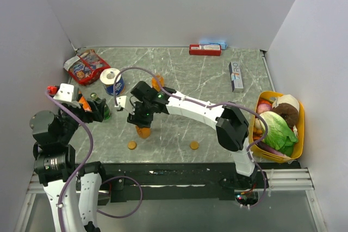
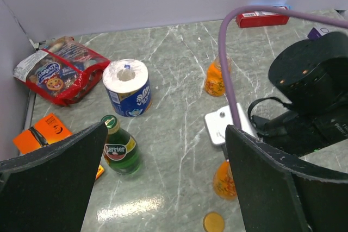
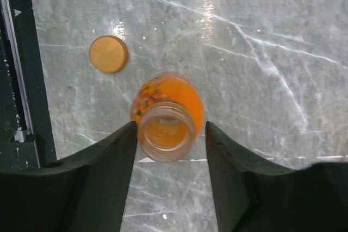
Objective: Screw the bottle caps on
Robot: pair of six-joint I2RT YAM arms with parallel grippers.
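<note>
One orange bottle [image 1: 143, 132] stands uncapped near the table's front. My right gripper [image 1: 142, 120] hangs over it. In the right wrist view the open neck [image 3: 166, 131] sits between my open fingers; the left finger [image 3: 117, 156] touches it and the right one is a little apart. One orange cap [image 3: 109, 54] lies beside it, also seen from above [image 1: 131, 145]. A second cap [image 1: 193, 145] lies further right. The second orange bottle [image 1: 157, 82] stands behind, uncapped [image 2: 216, 77]. My left gripper [image 1: 100, 111] is wide open and empty [image 2: 163, 188] by the green bottle.
A green beer bottle [image 2: 120, 148], a toilet-paper roll [image 2: 126, 86], a snack bag [image 2: 57, 74] and an orange packet [image 2: 46, 131] crowd the left. A red box [image 1: 205, 49] and a grey box [image 1: 235, 75] lie at the back. A yellow basket [image 1: 300, 129] of vegetables stands at the right.
</note>
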